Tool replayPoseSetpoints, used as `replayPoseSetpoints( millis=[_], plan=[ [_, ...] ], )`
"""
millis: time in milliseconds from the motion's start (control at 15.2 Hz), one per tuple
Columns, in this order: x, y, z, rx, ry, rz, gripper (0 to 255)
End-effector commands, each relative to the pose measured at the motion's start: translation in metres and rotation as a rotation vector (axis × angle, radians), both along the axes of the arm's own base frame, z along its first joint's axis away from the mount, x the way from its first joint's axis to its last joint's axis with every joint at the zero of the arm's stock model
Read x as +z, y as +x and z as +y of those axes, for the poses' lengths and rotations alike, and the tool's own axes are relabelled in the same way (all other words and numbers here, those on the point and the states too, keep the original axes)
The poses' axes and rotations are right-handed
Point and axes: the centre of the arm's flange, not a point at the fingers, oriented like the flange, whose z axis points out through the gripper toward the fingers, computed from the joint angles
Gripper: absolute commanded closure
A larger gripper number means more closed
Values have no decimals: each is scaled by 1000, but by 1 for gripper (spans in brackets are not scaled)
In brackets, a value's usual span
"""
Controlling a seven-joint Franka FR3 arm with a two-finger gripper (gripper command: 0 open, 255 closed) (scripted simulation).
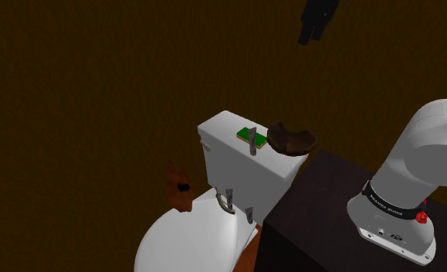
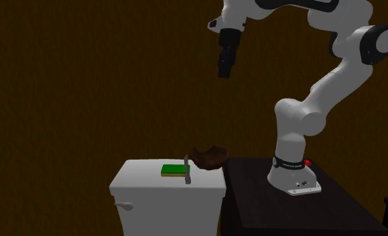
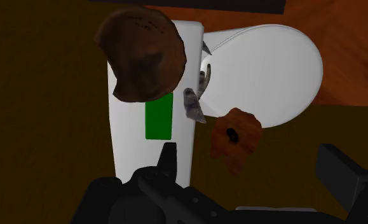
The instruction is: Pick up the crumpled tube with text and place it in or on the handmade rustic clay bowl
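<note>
In the second exterior view, a white toilet tank (image 2: 142, 184) is seen at the left. On its lid, 1 flat green pad (image 2: 173, 169) is laid. The grey crumpled tube (image 2: 187, 169) is stood upright at the lid's edge, just beside the pad. Further right, the brown clay bowl (image 2: 210, 157) is perched on the lid's end, near the tube. High above, the black gripper (image 2: 224, 70) is held with its 2 fingers spread, and nothing is clasped.
</note>
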Motion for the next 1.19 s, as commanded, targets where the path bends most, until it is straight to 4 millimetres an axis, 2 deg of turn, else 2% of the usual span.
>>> replayPoseSetpoints(
  millis=[0,1122],
  plan=[
    [0,0,0,0,0,0,0],
    [-205,81,27,-108,-67,-54,0]
  ],
)
